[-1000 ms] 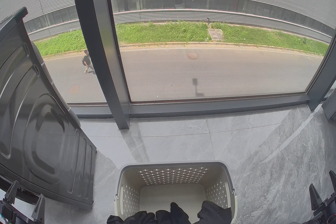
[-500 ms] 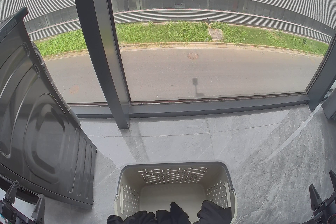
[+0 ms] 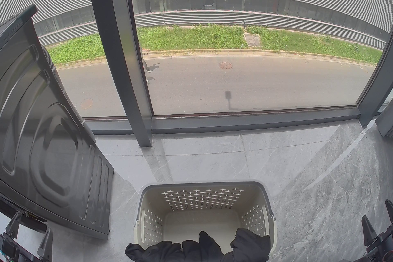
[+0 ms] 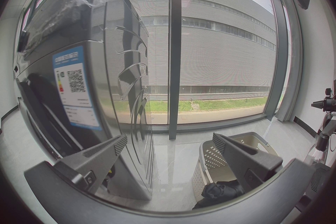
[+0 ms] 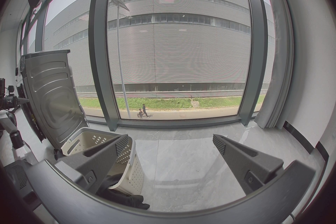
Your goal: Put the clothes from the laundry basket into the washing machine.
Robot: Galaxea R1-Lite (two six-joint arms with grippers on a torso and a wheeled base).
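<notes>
Black clothes [image 3: 204,248] heaped at near rim of beige perforated plastic laundry basket [image 3: 202,198] on grey marble floor [image 3: 286,177], dark grey metal washing machine [image 3: 49,152] just left; left pincer [image 4: 169,138] and right pincer [image 5: 169,139] both released, empty.

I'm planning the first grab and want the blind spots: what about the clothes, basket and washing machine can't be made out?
Clothes: the head view's bottom edge cuts the pile, so the count is unclear.
Basket: its near side is cut off there too.
Washing machine: the head view shows a side panel; in the left wrist view the left gripper covers its lower front, so the door's state is unclear.
</notes>
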